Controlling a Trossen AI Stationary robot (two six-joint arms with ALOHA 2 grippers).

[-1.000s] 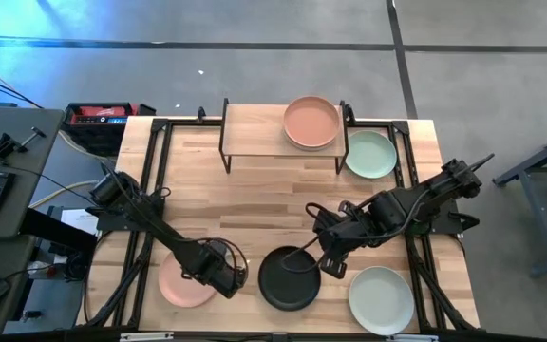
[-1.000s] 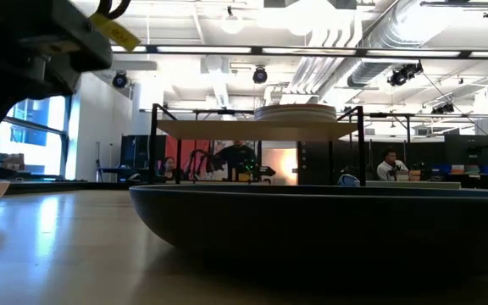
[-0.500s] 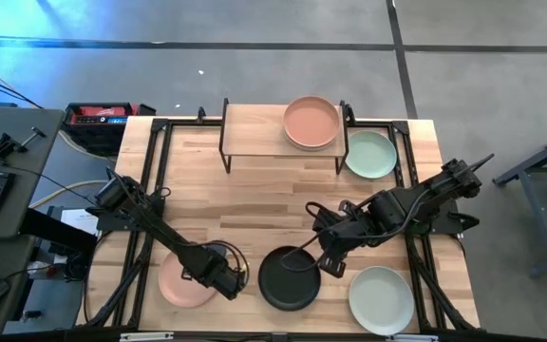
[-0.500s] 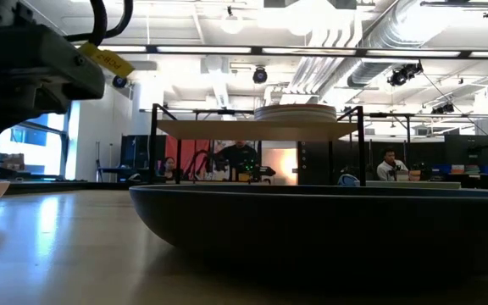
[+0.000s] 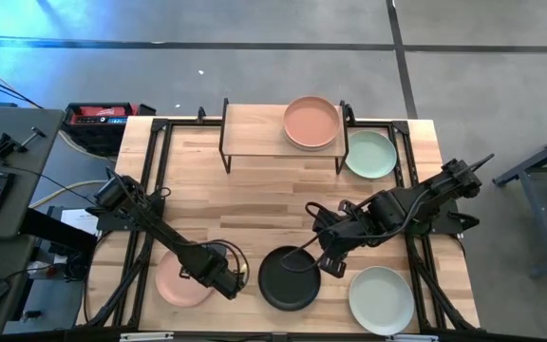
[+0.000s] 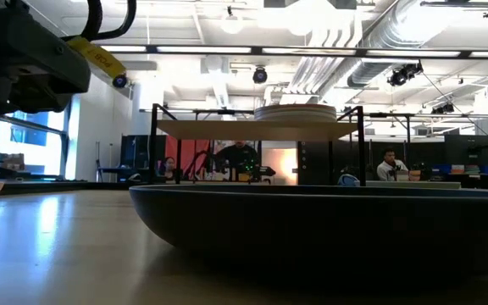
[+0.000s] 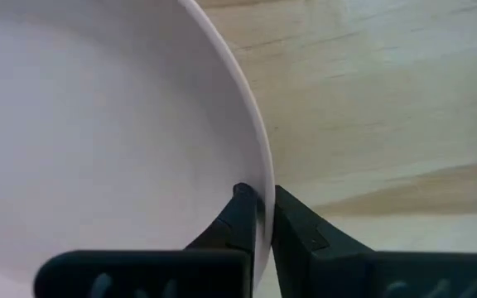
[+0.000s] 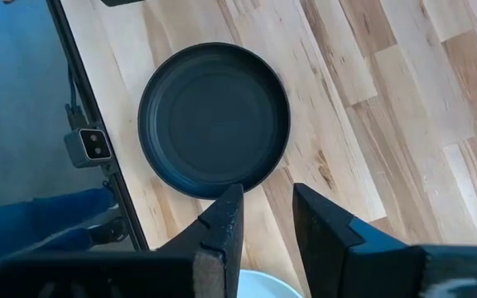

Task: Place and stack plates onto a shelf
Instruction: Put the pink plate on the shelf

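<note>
A pink plate lies at the table's near left, and my left gripper is shut on its right rim. A black plate lies at the near middle. My right gripper hovers open above that plate's right edge, touching nothing. The shelf stands at the far edge with a peach plate on top of a stack at its right end. A pale green plate lies on the table right of the shelf. Another pale plate lies at the near right. My left gripper has the pink plate's rim on the side facing the black plate. One finger is inside the plate and the other outside. The fingers come from above, pointing down. The plate lies flat on the table.
Black frame rails run along the table's left and right sides. In the low view the black plate fills the foreground, with the shelf behind it. Bare wood lies between the shelf and the near plates.
My left gripper has sunk a little onto the pink plate's right edge, rolled slightly, and shut on the rim. The plate stays on the table. My right arm has kept still.
</note>
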